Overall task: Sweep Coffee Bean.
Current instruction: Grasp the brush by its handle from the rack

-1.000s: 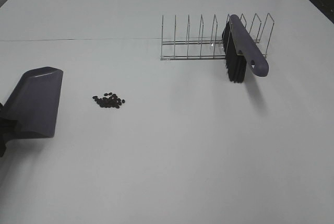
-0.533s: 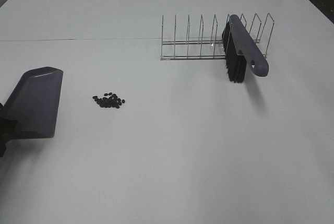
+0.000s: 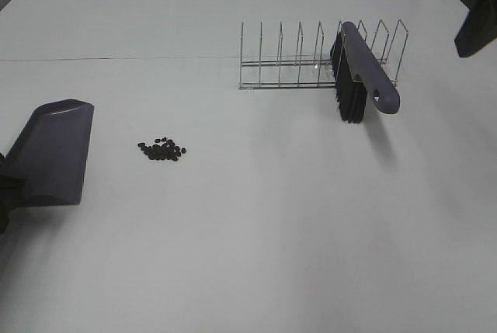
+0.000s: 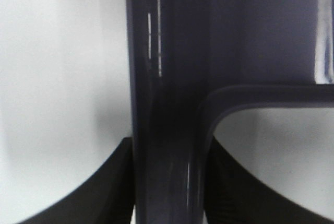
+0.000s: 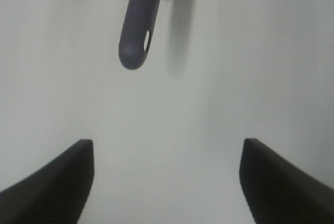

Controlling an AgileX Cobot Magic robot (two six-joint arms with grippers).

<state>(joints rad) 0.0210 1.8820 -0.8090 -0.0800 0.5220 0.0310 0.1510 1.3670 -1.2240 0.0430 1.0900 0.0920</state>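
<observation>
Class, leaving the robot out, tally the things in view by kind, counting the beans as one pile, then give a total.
Dustpan: 1
Brush: 1
Wire rack: 1
Coffee bean pile: 1
Total: 4

Left claw (image 4: 169, 182) seemingly clamped; right claw (image 5: 167, 182) spread wide.

Purple brush handle (image 5: 138, 20) with hang hole, white table (image 5: 235, 78), hand (image 5: 167, 145) spread wide
</observation>
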